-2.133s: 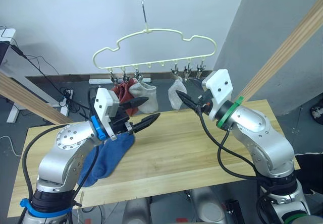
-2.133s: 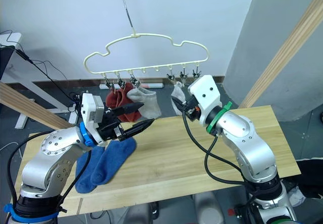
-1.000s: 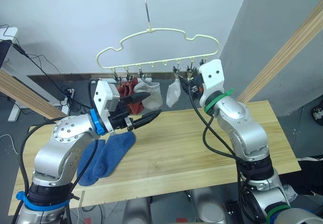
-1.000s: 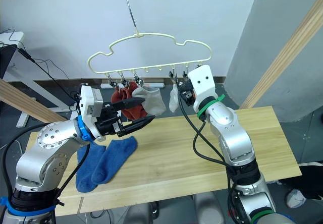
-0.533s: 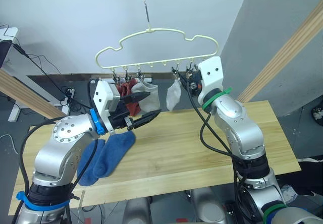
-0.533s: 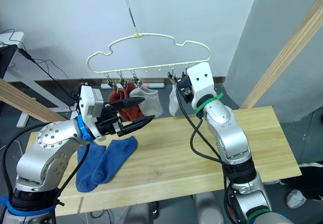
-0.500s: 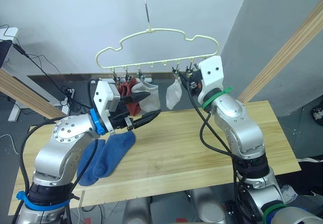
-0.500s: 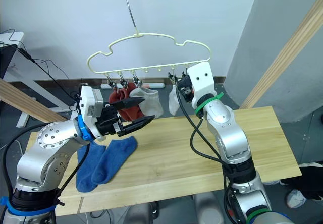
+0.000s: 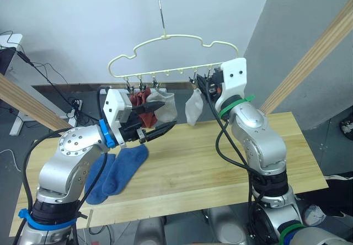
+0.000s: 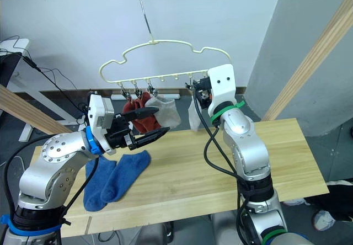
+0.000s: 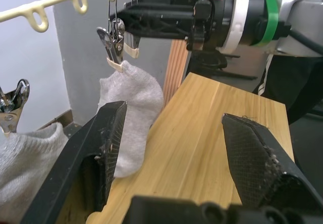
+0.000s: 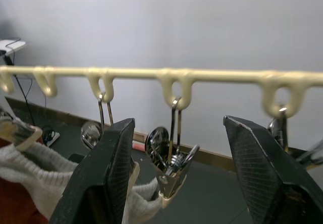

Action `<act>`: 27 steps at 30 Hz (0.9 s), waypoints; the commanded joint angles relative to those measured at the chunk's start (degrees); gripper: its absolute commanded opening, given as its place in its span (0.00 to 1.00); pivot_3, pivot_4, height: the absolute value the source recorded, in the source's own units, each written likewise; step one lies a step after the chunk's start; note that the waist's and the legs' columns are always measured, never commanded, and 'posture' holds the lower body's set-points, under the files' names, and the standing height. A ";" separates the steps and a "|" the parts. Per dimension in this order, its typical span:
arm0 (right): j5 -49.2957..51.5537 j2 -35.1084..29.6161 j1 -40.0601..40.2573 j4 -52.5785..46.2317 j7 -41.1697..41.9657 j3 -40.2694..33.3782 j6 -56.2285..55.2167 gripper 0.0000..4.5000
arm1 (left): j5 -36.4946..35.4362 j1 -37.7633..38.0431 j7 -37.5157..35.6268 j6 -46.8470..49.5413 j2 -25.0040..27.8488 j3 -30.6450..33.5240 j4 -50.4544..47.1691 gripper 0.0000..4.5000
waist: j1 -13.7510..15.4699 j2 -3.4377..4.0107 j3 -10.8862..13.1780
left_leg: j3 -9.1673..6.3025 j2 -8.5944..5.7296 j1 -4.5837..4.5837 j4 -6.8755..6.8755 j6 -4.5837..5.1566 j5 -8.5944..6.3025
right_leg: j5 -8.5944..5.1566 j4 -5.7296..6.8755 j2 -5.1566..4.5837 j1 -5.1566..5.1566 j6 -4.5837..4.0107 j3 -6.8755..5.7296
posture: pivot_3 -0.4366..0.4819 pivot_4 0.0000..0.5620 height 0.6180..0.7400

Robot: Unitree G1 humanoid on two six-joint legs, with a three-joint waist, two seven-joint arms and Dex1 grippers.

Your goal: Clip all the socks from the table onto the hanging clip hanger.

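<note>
As the right arm has moved level over the last two seconds, its right gripper [image 12: 174, 183], fingers apart, now brackets the clip hanger [image 9: 176, 40] rail by an empty clip. Tabletop [image 9: 220, 156] unchanged: two blue socks [image 9: 113, 170] still lie on it at the robot's left. Left gripper [image 9: 160, 119] stays wide apart and empty above them. Red and grey socks already hang; judged next: fetch a blue one.
</note>
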 commanded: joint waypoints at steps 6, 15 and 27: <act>0.37 2.31 1.43 -5.19 -1.97 -0.17 3.10 0.65 | 0.29 -0.68 -0.41 -1.37 -0.14 0.24 -0.58 0.74 | -0.01 0.00 -0.15 | 0.00 0.01 0.00 0.00 0.00 0.01 | 0.00 0.00 0.01 0.00 0.00 0.00 | 0.26 0.39 1.00; 1.57 -0.13 4.87 -9.03 1.03 1.01 6.92 0.65 | 0.01 -0.32 -1.17 -0.94 0.20 0.18 -0.65 0.74 | -0.02 -0.01 -0.18 | 0.00 0.00 0.00 0.00 0.00 0.01 | 0.00 0.00 0.01 0.00 0.00 -0.01 | 0.26 0.39 1.00; 1.43 -0.08 3.44 -7.20 1.19 1.27 5.52 0.65 | 0.58 -0.73 -1.21 -1.24 0.22 0.09 -0.29 0.74 | -0.09 -0.01 -0.19 | 0.01 0.01 0.01 0.01 0.01 0.01 | 0.01 0.00 0.03 0.00 -0.01 0.01 | 0.26 0.39 1.00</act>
